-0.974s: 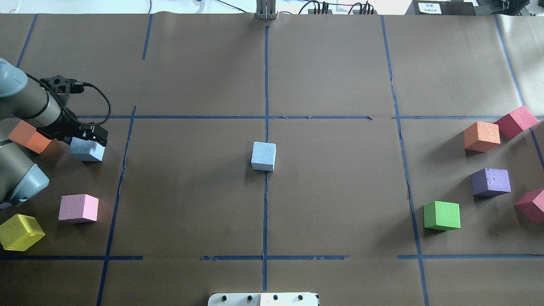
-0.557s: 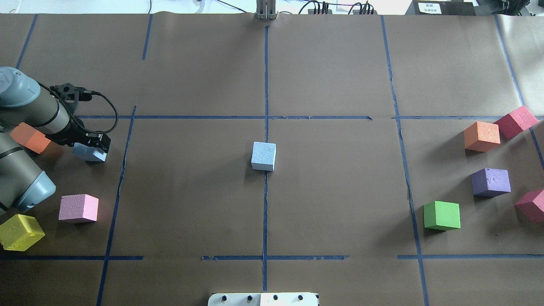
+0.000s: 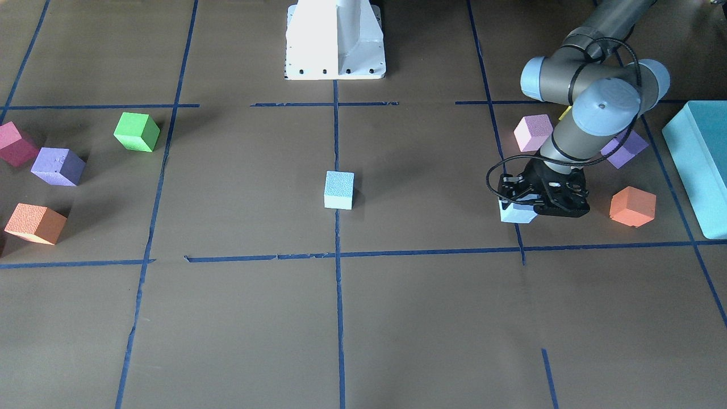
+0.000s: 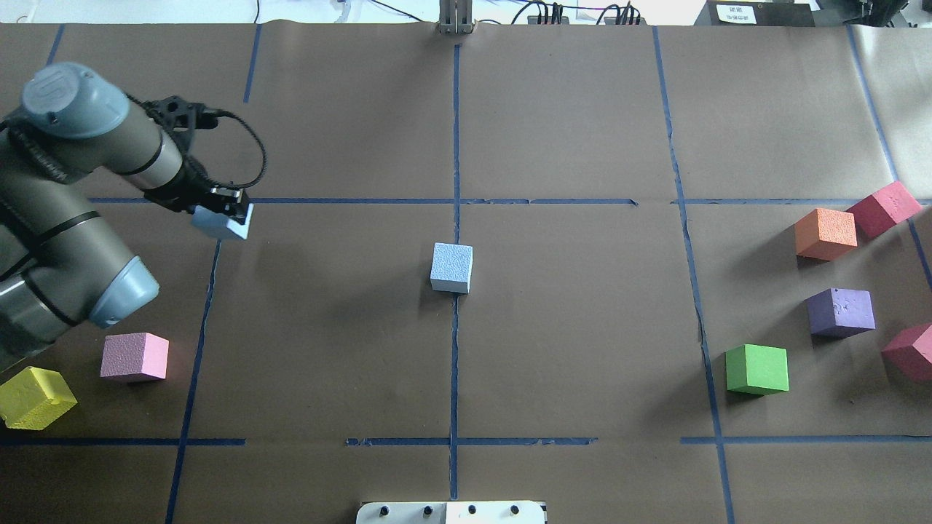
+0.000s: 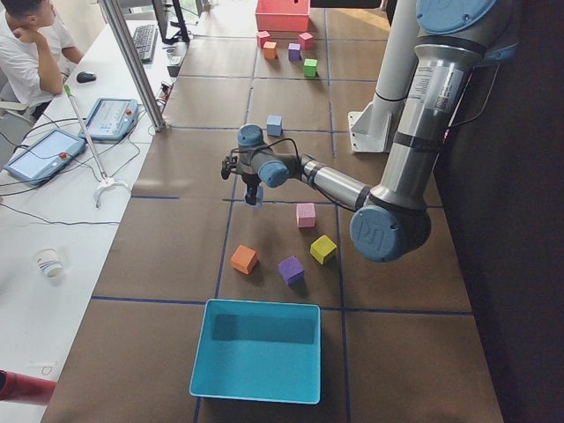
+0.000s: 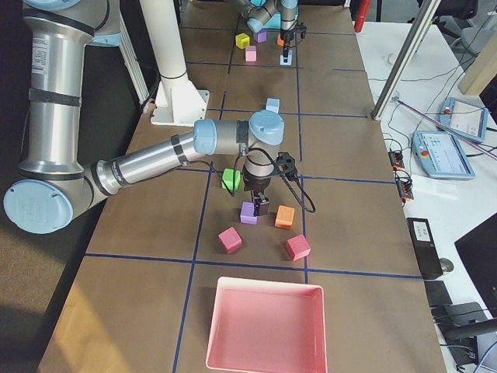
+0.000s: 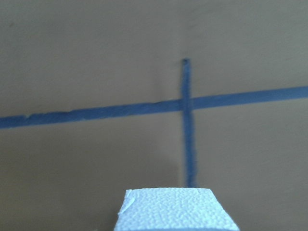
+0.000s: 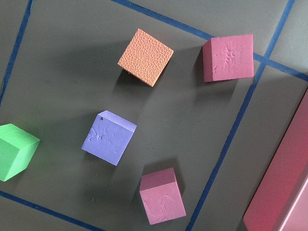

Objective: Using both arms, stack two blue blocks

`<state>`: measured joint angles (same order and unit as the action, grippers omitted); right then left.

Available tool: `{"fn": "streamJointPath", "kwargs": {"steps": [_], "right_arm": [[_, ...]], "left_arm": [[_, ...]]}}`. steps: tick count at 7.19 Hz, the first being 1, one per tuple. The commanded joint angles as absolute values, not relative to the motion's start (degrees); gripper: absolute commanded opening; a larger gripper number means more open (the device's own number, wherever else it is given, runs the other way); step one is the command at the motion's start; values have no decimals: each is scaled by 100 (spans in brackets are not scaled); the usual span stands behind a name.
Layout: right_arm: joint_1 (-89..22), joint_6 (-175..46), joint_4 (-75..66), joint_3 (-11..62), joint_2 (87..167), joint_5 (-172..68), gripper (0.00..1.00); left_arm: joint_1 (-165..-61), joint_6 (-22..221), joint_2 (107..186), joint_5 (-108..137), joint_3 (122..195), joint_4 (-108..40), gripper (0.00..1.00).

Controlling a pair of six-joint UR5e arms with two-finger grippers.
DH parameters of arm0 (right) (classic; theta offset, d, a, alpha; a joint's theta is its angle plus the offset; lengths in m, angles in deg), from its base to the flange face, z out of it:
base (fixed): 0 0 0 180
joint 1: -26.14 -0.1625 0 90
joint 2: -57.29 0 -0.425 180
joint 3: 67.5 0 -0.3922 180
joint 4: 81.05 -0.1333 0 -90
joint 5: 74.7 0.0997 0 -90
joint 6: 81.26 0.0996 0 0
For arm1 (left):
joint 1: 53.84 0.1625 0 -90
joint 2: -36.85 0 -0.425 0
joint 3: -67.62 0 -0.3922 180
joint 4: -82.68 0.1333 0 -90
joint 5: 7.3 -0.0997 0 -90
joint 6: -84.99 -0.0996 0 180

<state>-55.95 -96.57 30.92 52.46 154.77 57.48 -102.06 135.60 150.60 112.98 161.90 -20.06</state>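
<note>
One light-blue block (image 4: 451, 267) sits on the table's centre line, also in the front view (image 3: 339, 190). My left gripper (image 4: 220, 209) is shut on the other blue block (image 4: 223, 226) and holds it off the table, left of the centre block. The held block shows in the front view (image 3: 515, 215) under the gripper (image 3: 537, 203), and at the bottom of the left wrist view (image 7: 175, 210). My right gripper (image 6: 260, 205) hangs over the coloured cubes at the right end. It shows only in the exterior right view, so I cannot tell its state.
Pink (image 4: 135, 356) and yellow (image 4: 35, 397) cubes lie at the left. An orange cube (image 3: 632, 206), a purple cube (image 3: 625, 149) and a teal box (image 3: 698, 165) lie there too. Green (image 4: 757, 369), purple (image 4: 841, 311), orange (image 4: 825, 233) and red (image 4: 884, 208) cubes lie at the right, near a pink tray (image 6: 264, 326).
My left gripper has lifted the blue block off the table and carried it away from the orange cube, forward and toward the centre. The centre block has not moved.
</note>
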Motion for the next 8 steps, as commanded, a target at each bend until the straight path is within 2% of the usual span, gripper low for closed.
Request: {"fn": "streamJointPath", "kwargs": {"steps": [1,3,5,8], "right_arm": [[-5603,-9655,3101,5238,15476,5749,100],[-5595,-9629,3092,5194,15476,5740,100],[-5595,-9612,3092,5150,15476,5731,100],[-5595,-9620,3092,5071,15468,5731,100]], "left_arm": [[-9833,13877,16486,11093,16219,-988,20],[-9009,14603,17279,10531,15974,-811,19],[-8532,14887,17868,10003,15299,-811,19],[-8425,14880,17827,9966,15252,-811,20]]}}
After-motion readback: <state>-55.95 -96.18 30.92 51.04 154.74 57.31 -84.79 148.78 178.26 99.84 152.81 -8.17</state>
